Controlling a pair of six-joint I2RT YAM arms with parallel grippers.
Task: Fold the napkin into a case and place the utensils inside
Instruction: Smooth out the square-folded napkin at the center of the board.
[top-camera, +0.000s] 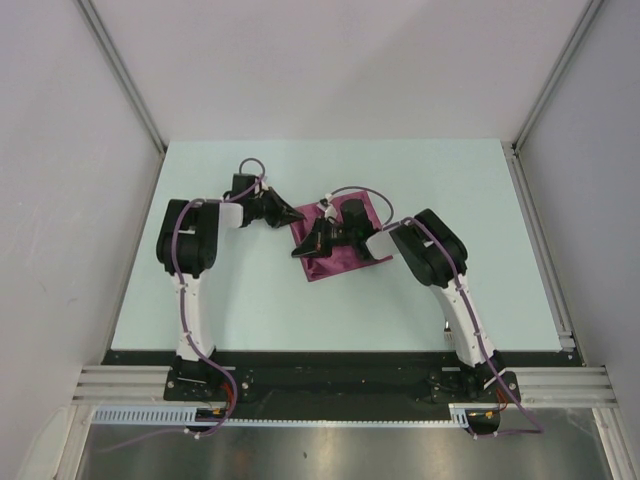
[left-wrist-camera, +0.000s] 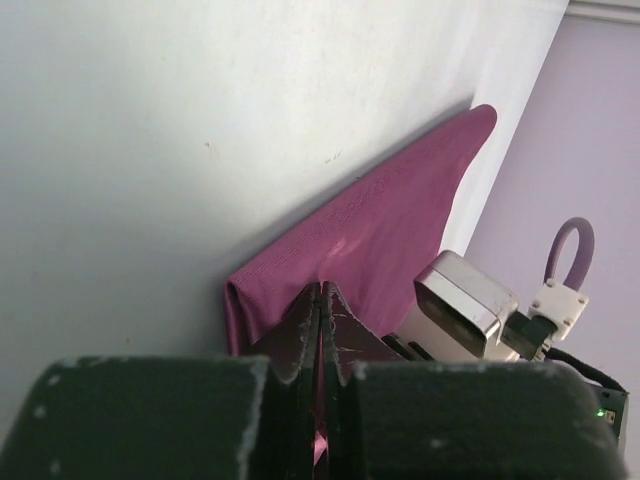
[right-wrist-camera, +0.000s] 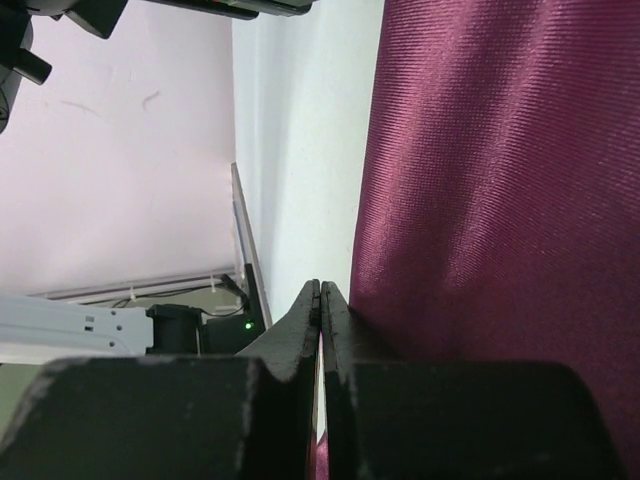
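Note:
The plum-magenta napkin (top-camera: 345, 250) lies folded over on the pale green table (top-camera: 220, 300), a little behind its middle. My left gripper (top-camera: 288, 213) is shut on the napkin's far left corner. In the left wrist view the cloth (left-wrist-camera: 380, 235) shows pinched between the closed tips of that gripper (left-wrist-camera: 321, 290). My right gripper (top-camera: 303, 250) is shut on the napkin's left edge, nearer to me. In the right wrist view a sliver of cloth runs between the closed tips of that gripper (right-wrist-camera: 320, 288), and the napkin (right-wrist-camera: 500, 200) fills the right side. No utensils are in view.
Grey walls and metal rails (top-camera: 538, 240) enclose the table on three sides. The two arms converge over the napkin, and the right arm's wrist camera housing (left-wrist-camera: 465, 305) sits close beside my left gripper. The left arm base shows in the right wrist view (right-wrist-camera: 180, 325).

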